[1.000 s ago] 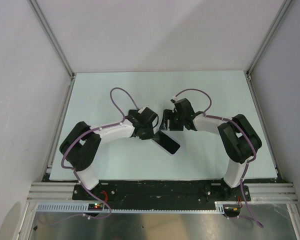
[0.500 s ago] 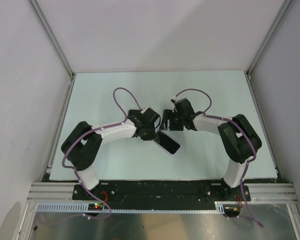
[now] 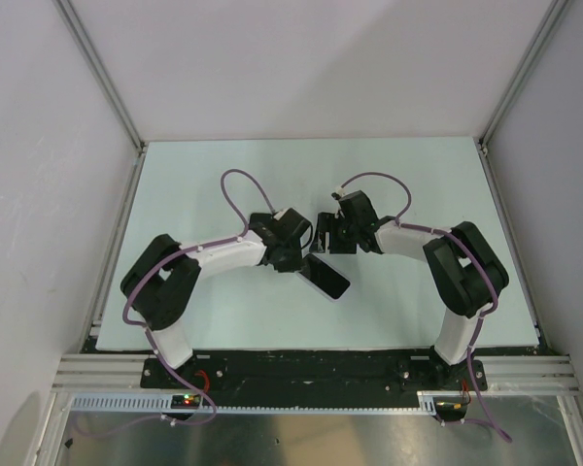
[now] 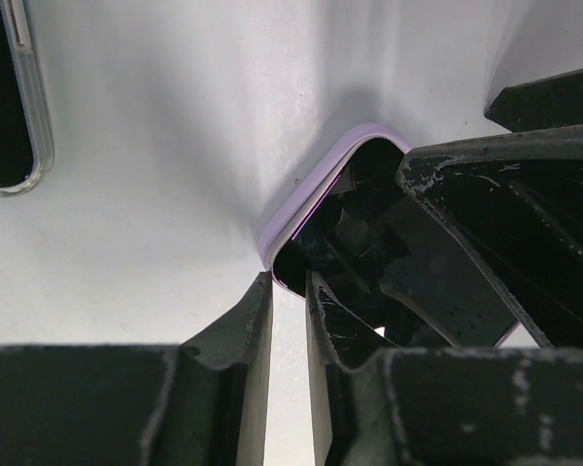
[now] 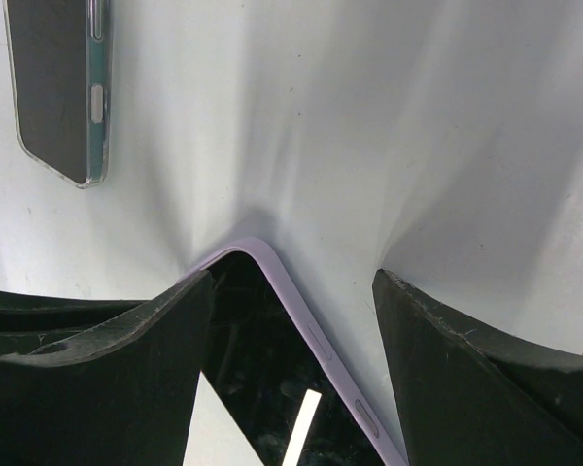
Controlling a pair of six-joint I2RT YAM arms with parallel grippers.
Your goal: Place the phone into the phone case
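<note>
The phone [image 3: 327,279] lies flat mid-table, black screen up, with a lilac rim [image 4: 311,194]. My left gripper [image 3: 301,260] is at its near-left corner. In the left wrist view, that gripper [image 4: 290,282] has its jaws a narrow slit apart, with bare table showing between them. One fingertip [image 4: 262,291] touches the lilac rim and the other overlaps the screen. My right gripper [image 5: 291,282] stands wide open astride another corner of the phone [image 5: 262,369]. A dark second phone in a clear case [image 5: 53,87] lies apart at the upper left, also at the edge of the left wrist view [image 4: 5,97].
The white table [image 3: 418,184] is boxed in by grey walls at the left, right and back, with aluminium posts at the far corners [image 3: 139,148]. A metal rail [image 3: 301,369] runs along the near edge. Purple cables [image 3: 235,180] loop above both wrists.
The left arm has edged slightly to the right against the phone's corner. The phone and the right arm look unmoved.
</note>
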